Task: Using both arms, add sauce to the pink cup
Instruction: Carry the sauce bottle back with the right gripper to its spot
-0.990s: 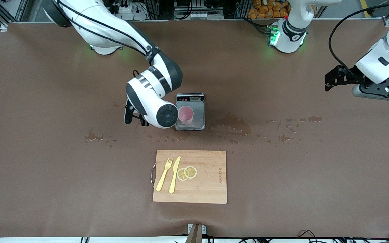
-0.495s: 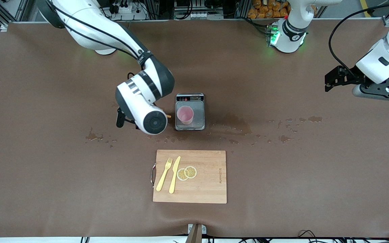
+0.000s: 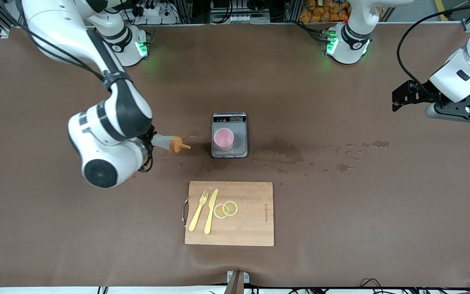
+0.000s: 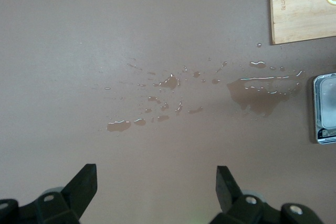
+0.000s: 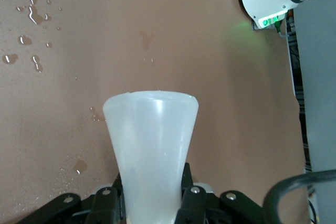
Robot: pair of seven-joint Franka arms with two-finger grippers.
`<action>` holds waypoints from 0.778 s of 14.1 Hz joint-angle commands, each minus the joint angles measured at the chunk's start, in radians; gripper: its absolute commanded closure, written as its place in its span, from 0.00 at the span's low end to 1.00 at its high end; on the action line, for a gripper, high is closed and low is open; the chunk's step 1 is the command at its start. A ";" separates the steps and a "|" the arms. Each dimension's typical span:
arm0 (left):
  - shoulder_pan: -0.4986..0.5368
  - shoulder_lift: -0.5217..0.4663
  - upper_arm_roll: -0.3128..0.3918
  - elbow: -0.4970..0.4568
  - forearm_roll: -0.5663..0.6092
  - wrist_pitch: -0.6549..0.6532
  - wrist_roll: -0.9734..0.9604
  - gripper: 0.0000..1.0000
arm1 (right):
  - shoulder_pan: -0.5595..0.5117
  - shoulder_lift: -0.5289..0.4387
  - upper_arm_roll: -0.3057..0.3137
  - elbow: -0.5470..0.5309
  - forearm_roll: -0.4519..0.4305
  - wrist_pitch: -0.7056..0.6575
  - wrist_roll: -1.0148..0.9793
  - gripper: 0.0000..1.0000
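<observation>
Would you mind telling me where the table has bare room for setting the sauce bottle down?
Bare brown cloth lies between the scale and the robots' bases. Spills crowd the strip between scale and cutting board.

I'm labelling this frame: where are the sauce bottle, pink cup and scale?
sauce bottle (image 3: 172, 144), front view, on its orange cap.
pink cup (image 3: 223, 139), front view, on its inside.
scale (image 3: 241, 139), front view, on its bare plate.
</observation>
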 commanded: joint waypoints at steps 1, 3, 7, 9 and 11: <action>0.005 0.003 -0.003 0.002 0.012 0.007 0.009 0.00 | -0.065 -0.044 0.012 -0.005 0.122 -0.013 -0.113 1.00; 0.006 0.003 -0.001 0.002 0.012 0.007 0.009 0.00 | -0.124 -0.050 0.012 -0.007 0.199 -0.015 -0.175 1.00; 0.005 0.004 -0.003 0.002 0.012 0.007 0.009 0.00 | -0.239 -0.082 0.012 -0.054 0.260 -0.029 -0.381 1.00; 0.005 0.006 -0.003 0.002 0.011 0.007 0.009 0.00 | -0.315 -0.079 0.010 -0.082 0.311 -0.046 -0.508 1.00; 0.005 0.006 -0.003 0.002 0.012 0.007 0.009 0.00 | -0.397 -0.073 0.010 -0.117 0.337 -0.068 -0.672 1.00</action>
